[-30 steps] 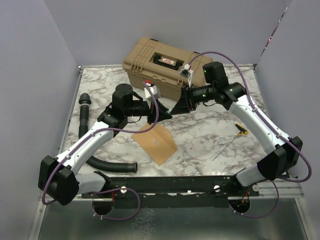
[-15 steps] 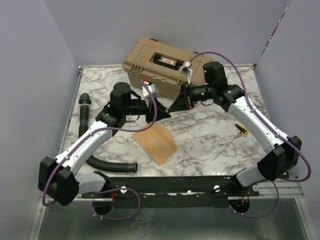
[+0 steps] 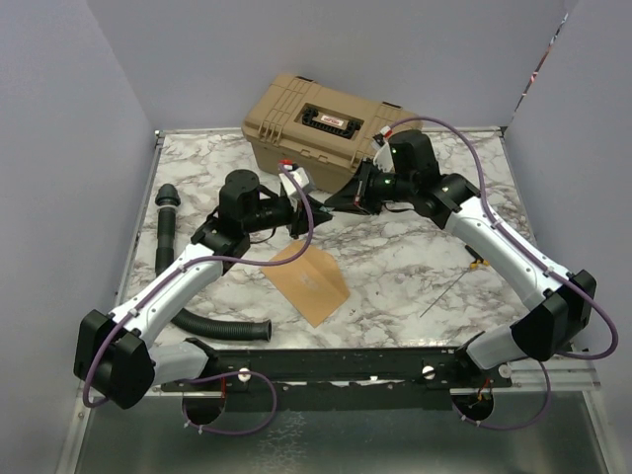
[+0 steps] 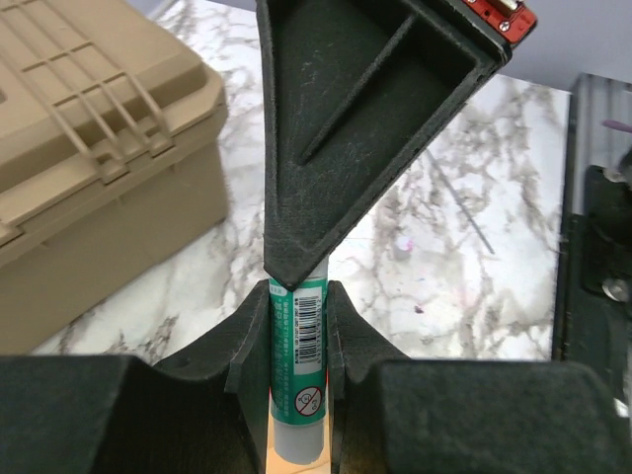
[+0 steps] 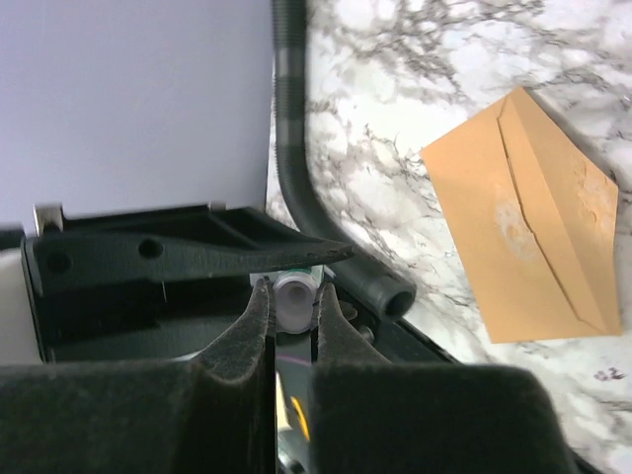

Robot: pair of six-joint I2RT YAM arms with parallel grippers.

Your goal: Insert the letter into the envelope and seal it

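Seen from above, two robot arms meet in mid-air over a marble-patterned tabletop (image 3: pixel 415 267). The left gripper (image 3: pixel 314 209) is clamped around the body of a single glue stick (image 4: pixel 299 365), green-labelled with a barcode, and holds it steady so the other arm can work on it. The right gripper (image 5: pixel 293 301) is at the stick's pale end, its fingers starting to open. That end is probably the cap, to be pulled or twisted off, though the close view is too cramped to be sure.

One kraft-brown envelope (image 3: pixel 308 281) lies flat on the tabletop below and just in front of the two grippers, touched by neither. It is left there, within easy reach, for gluing. No separate letter is visible in any view. Judging by that, it is already inside the envelope, and sealing is the step in hand.

Also on the tabletop are one tan hard case (image 3: pixel 316 128) at the back, one black corrugated hose (image 3: pixel 197 321) on the left, and one small screwdriver (image 3: pixel 477 259) on the right.
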